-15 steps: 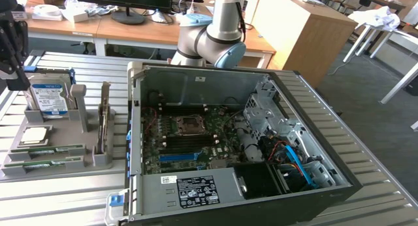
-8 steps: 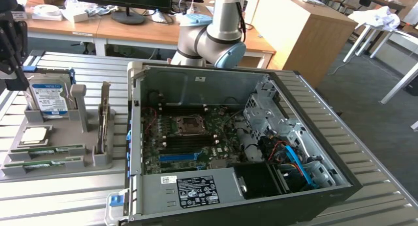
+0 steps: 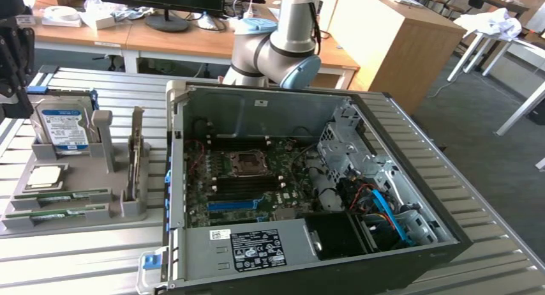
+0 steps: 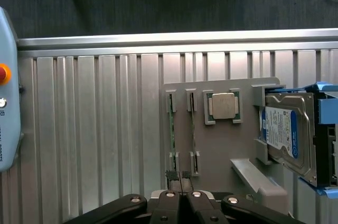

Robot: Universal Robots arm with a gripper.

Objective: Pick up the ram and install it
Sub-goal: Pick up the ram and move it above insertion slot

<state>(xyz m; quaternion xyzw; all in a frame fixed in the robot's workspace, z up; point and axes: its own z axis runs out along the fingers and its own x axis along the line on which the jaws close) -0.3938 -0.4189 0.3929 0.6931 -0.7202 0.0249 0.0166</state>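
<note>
Two green ram sticks (image 3: 64, 196) (image 3: 58, 212) lie on edge in slots at the front of a grey holder tray (image 3: 85, 180), at the exterior view's left. In the wrist view they show as thin strips (image 4: 172, 129) (image 4: 192, 129) on the tray (image 4: 211, 145). My gripper (image 4: 182, 198) hangs above the tray's near end, close to the sticks' ends. Its black fingers are shut together with nothing between them. The gripper's dark body (image 3: 12, 65) shows at the exterior view's left edge, high over the tray.
The tray also holds a silver CPU (image 4: 223, 105), a blue-labelled hard drive (image 4: 288, 131) and an upright expansion card (image 3: 134, 151). An open computer case (image 3: 175, 180) with its motherboard (image 3: 255, 180) lies to the tray's right. The arm's base (image 3: 285, 49) stands behind it. Everything rests on a ribbed metal table (image 4: 95, 129).
</note>
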